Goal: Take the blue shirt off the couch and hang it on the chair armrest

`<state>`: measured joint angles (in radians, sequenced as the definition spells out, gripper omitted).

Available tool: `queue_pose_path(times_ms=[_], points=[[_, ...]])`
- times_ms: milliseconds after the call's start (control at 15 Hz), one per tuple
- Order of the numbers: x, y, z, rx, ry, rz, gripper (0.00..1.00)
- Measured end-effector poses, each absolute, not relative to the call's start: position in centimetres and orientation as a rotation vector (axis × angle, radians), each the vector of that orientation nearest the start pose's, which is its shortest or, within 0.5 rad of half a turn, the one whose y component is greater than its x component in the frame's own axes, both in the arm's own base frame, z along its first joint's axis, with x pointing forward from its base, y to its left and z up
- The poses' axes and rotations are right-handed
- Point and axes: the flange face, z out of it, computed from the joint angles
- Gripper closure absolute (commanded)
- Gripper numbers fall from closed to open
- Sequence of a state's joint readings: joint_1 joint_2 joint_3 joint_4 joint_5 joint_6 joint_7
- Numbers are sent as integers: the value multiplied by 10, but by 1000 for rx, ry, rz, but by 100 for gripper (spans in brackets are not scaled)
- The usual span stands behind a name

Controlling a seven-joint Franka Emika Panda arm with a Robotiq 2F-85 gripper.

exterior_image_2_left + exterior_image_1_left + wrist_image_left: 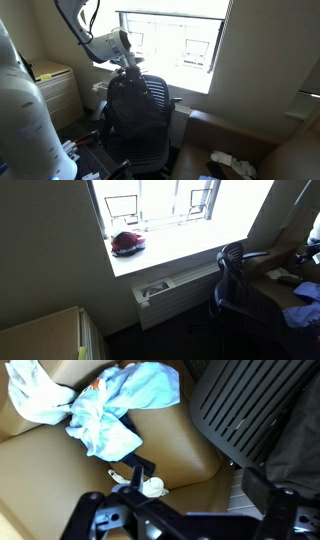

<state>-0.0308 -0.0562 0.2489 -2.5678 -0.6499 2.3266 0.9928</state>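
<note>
The crumpled light-blue shirt [145, 385] lay on the tan leather couch [40, 470] at upper centre of the wrist view, beside the black mesh office chair [250, 410]. The black two-fingered gripper [185, 512] hung spread and empty at the bottom.

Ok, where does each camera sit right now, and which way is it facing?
Exterior view: mounted high, looking down at the window sill and the office chair; part of the robot shows at the right edge.
Exterior view: close beside the robot, facing the window; the arm reaches in from the left, with the gripper over the chair's backrest.
Wrist view: looks down on the blue shirt on the couch; open gripper fingers at the bottom.
Shared: the chair appears in all three.
</note>
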Motion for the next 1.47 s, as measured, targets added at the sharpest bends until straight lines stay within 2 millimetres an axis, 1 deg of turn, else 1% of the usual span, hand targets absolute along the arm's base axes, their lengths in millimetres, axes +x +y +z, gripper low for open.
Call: queue_pose_path(times_ms=[67,133,267,333,400,467,533,600,667,800,867,933,1000,1067,1133,1200,1267,1400,1467], points=[[420,81,271,-3565,505,-182,0],[420,85,273,-3574,472,-209,0],[420,105,284,-3627,376,-367,0],[419,114,285,-3665,371,-470,0],[419,117,283,-3699,381,-579,0],[420,112,276,-3730,401,-675,0],[422,102,268,-3762,428,-764,0],[423,86,259,-3793,460,-849,0],[425,67,251,-3821,500,-930,0],[425,16,232,-3872,633,-1072,0],[423,-11,223,-3900,739,-1071,0],[420,-39,214,-3930,853,-1002,0],[415,-67,205,-3954,949,-889,0],[411,-90,198,-3963,1021,-787,0],[409,-105,195,-3964,1067,-726,0],[408,-110,194,-3964,1083,-706,0],[409,-110,194,-3963,1085,-709,0],[413,-105,199,-3910,962,-848,0],[415,-110,207,-3861,896,-911,0]])
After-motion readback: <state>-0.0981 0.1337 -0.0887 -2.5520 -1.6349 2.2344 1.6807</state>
